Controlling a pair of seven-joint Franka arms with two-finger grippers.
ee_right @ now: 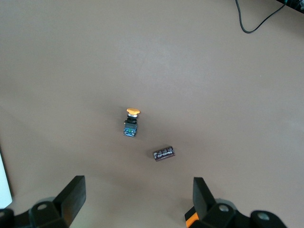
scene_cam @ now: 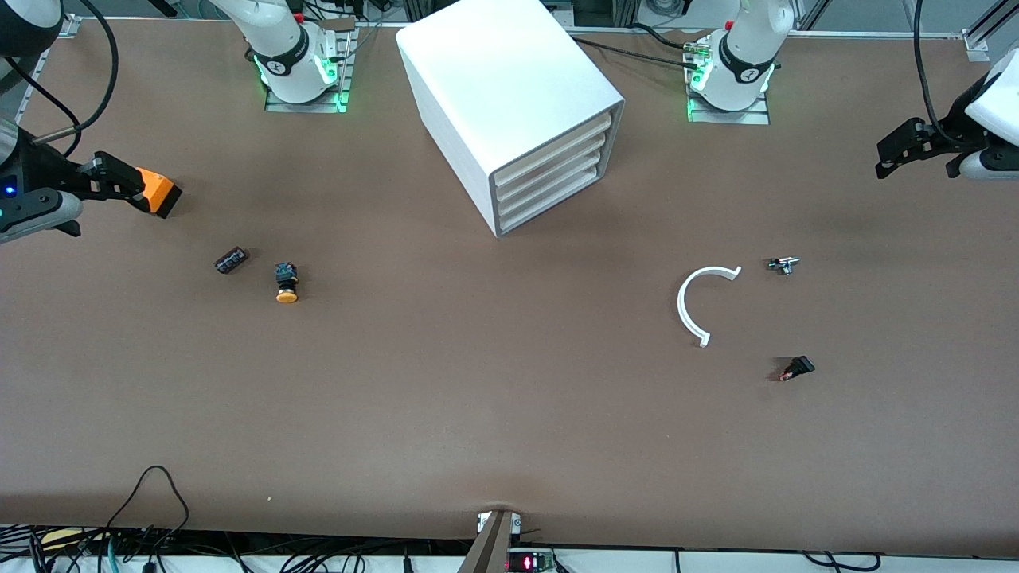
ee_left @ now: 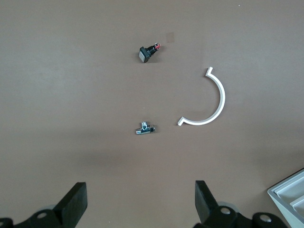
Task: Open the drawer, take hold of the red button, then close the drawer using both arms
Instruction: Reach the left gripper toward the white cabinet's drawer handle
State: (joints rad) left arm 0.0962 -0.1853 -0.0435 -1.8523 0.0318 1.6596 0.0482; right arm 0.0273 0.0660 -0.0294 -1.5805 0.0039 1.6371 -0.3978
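Nothing has begun, judging by the layout: all four drawers point(scene_cam: 553, 163) sit shut in the cabinet point(scene_cam: 509, 103), so the red button is out of sight, presumably inside one. The left gripper point(scene_cam: 915, 151) hangs spread and empty over the left arm's end of the table, above a white arc point(scene_cam: 700, 302) and small parts. The right gripper point(scene_cam: 119, 187) hangs over its own end with fingers apart; the orange at its tip is part of the finger, and it holds nothing. An orange-capped button point(scene_cam: 286, 282) lies nearby, a decoy. Next, one gripper must reach a drawer lip and pull
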